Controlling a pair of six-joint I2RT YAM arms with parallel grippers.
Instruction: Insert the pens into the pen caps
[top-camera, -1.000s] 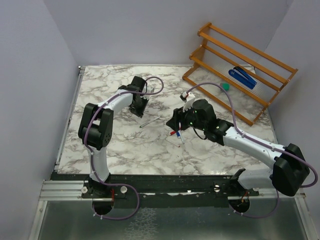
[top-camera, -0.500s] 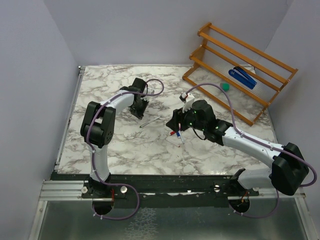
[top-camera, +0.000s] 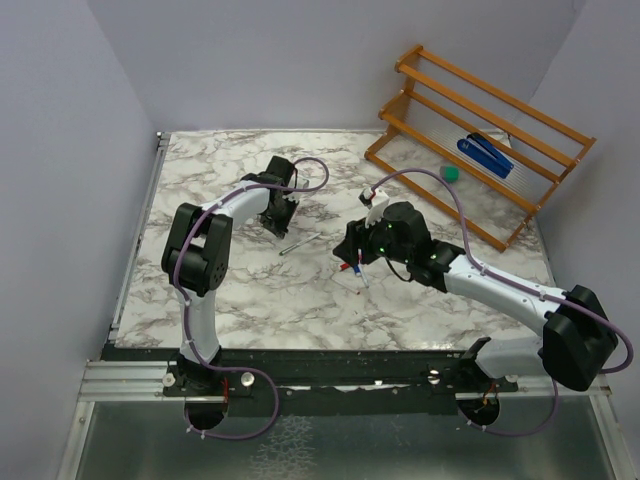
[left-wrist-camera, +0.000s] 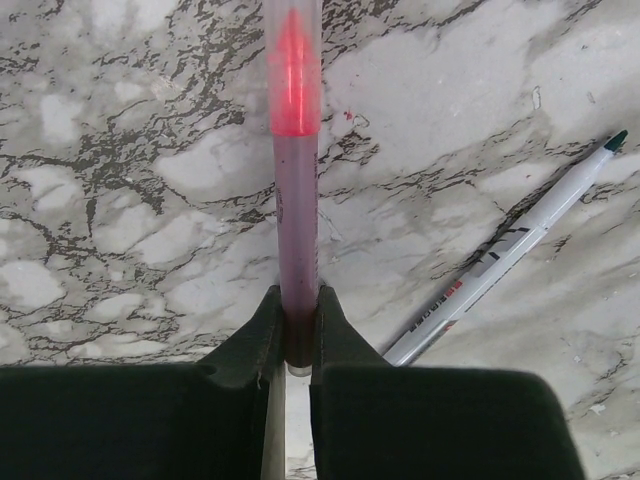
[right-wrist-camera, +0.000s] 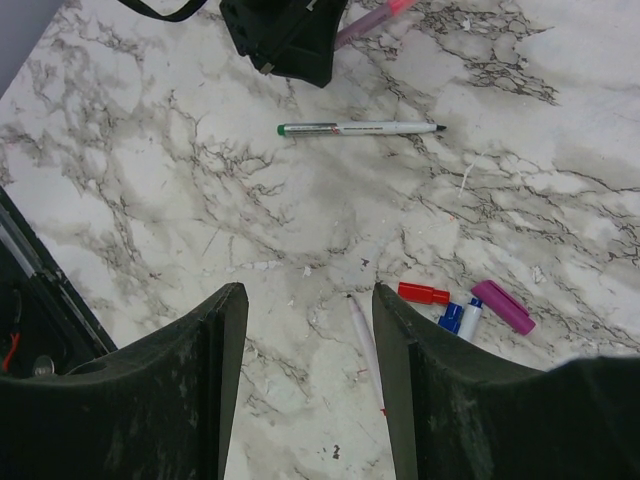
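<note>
While the left gripper (left-wrist-camera: 297, 305) was clamped on one pink-red pen (left-wrist-camera: 297, 200), a second, green-tipped pen (left-wrist-camera: 510, 250) was seen lying loose on the marble table (left-wrist-camera: 120, 200) beside it. Under the right gripper (right-wrist-camera: 310, 300), whose jaws stood apart, one thin white pen (right-wrist-camera: 366, 345) was counted, with a red cap (right-wrist-camera: 423, 293), a pink cap (right-wrist-camera: 503, 306) and a blue-and-white piece (right-wrist-camera: 460, 317) close by.

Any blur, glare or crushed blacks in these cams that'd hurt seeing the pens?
Left wrist: the pink pen is soft and glows red toward the top edge; the green-tipped pen on the marble tabletop is sharp. Right wrist: red cap and magenta cap crisp, its own fingers near-black with little detail. Top external: even light, soft shadows, no glare, but small things barely resolve.
</note>
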